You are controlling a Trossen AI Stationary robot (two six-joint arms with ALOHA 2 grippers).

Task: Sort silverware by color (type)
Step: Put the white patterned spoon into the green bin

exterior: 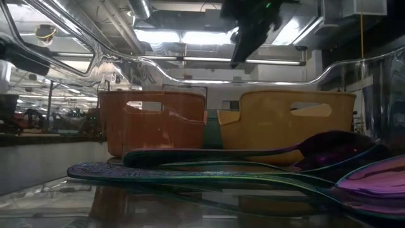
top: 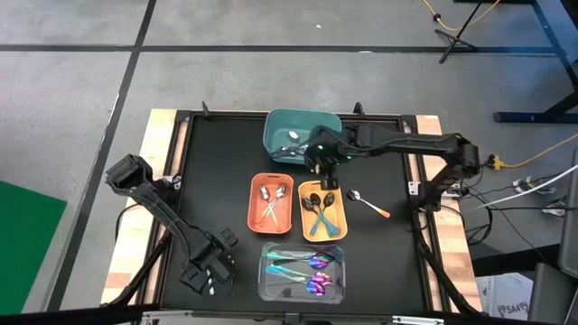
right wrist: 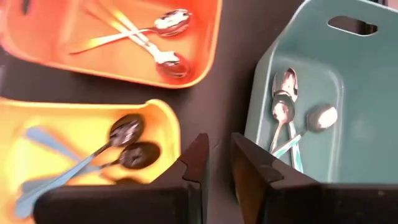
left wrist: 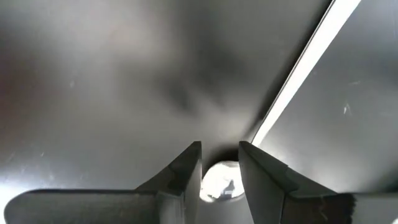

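Observation:
My right gripper [top: 322,167] [right wrist: 217,146] hangs open by a narrow gap, holding nothing, above the black mat between the teal bin [right wrist: 348,93] and the yellow bin [right wrist: 74,118]. Silver spoons with teal handles [right wrist: 286,112] lie in the teal bin. Silver spoons [right wrist: 158,37] lie in the orange bin [top: 271,202], and black-headed spoons [right wrist: 124,140] in the yellow one. Iridescent spoons [top: 302,271] lie in the clear bin [top: 267,289]. One orange-handled spoon [top: 368,204] lies flat on the mat right of the yellow bin. My left gripper [top: 206,280] [left wrist: 219,152] points down at the near left, open, with a shiny silver piece [left wrist: 221,182] showing between its fingers. My left gripper points straight down over the mat, one finger on either side of the small shiny silver piece [left wrist: 221,182]. I cannot tell whether the fingers touch it, or which part of what it is.
The four bins cluster at the mat's middle: teal far, orange and yellow side by side, clear nearest. The table's wooden edges [top: 163,181] frame the mat. The mat's left third and its far right show bare black surface. In the low view the clear bin's wall [exterior: 95,63] curves close in front.

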